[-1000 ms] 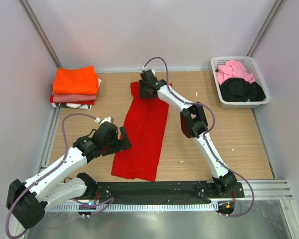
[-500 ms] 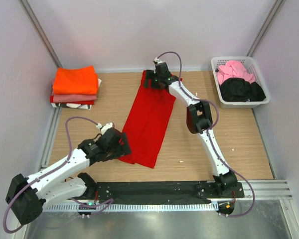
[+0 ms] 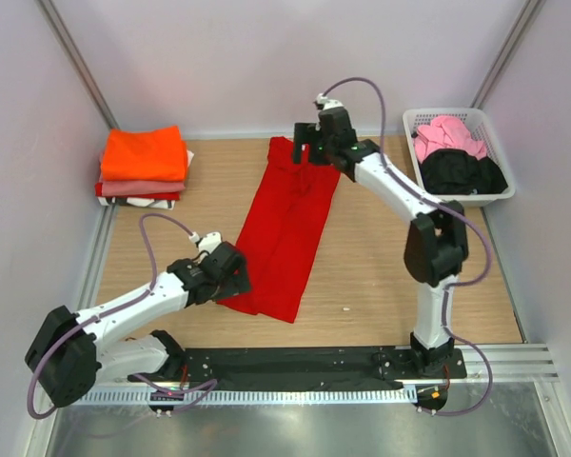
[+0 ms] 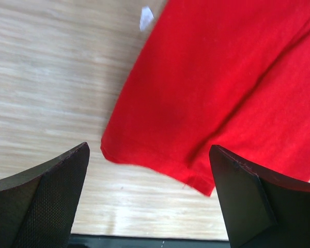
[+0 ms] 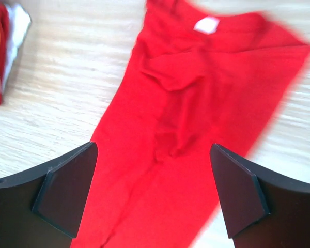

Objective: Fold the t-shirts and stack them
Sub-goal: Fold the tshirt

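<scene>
The right tool [image 3: 306,152] has just let go of the red t-shirt [image 3: 290,224] after drawing its collar end toward the back of the counter [image 3: 381,276]. Its jaws now stand wide apart and empty above the neck label. The shirt lies flat as one long slanted strip (halved lengthwise, by the look of it). The left tool [image 3: 236,276] sits released just beside the hem corner, as it did a second ago. I'd say the cross fold comes next, then the folded stack [image 3: 145,162].
</scene>
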Robot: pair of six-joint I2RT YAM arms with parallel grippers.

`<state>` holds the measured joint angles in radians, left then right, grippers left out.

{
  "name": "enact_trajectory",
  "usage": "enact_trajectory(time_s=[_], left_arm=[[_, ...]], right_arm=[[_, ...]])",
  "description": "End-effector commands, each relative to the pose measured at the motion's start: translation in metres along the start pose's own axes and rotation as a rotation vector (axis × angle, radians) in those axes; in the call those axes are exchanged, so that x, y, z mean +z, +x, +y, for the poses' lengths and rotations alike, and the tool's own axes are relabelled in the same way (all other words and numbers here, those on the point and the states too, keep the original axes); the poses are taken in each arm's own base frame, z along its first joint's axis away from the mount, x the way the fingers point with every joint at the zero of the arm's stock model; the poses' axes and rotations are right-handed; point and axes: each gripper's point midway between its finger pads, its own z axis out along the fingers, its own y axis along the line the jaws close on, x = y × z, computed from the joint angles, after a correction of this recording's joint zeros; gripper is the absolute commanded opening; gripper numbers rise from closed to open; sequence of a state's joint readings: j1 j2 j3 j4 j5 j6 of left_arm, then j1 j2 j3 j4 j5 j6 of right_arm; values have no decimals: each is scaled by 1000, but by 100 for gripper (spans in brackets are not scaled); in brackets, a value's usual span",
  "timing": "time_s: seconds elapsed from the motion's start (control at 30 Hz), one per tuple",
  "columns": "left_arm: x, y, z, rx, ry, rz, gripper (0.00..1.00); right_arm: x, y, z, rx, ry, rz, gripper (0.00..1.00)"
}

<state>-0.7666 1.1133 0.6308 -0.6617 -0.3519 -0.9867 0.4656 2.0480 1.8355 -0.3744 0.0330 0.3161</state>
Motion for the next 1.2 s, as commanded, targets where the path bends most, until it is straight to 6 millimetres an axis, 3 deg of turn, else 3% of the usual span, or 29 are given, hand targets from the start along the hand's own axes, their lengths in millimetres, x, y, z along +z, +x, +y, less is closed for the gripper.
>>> enact_trajectory(time_s=[0.0,0.03,0.13,0.27,0.33,0.37,0.57,0.7,0.8,0.9,0.93,1.0,1.03,1.07,1.1,1.17], left_arm=[[5,-36,-3,-51,-9,-102,98],[6,-36,-5,-57,10,-86,94],[10,-52,-5,-69,42,-119,91],[21,-63,-2,-112,69,-117,81],[30,-57,-1,-111,67,-86,79],[33,-56,-4,-112,80,-80,78],[55,-36,-3,-122,69,-12,70],[62,-24,-2,-127,66,28,63],[64,-11,-2,-139,87,61,53],[66,2,0,-156,106,90,37],[65,7,-2,-166,120,108,24],[65,18,0,-172,130,129,13],[63,23,-3,-171,146,140,0],[63,29,-2,-184,148,152,0],[60,31,-4,-190,161,154,0],[55,43,-10,-197,182,181,0]], right_arm=[[-27,1,-61,62,182,-29,94],[-24,23,-68,87,174,29,92],[-17,58,-95,167,154,127,83],[0,85,-108,253,110,194,69],[8,89,-110,260,107,209,66],[16,100,-115,267,120,242,64],[43,113,-119,285,114,276,57],[52,111,-118,286,107,277,53],[57,117,-121,289,111,295,42],[60,118,-123,282,112,294,20],[63,118,-124,276,119,292,12],[69,112,-125,264,123,289,1],[72,111,-126,252,125,292,1],[75,111,-126,246,123,299,1],[79,98,-123,238,108,277,1],[90,111,-126,225,105,321,1]])
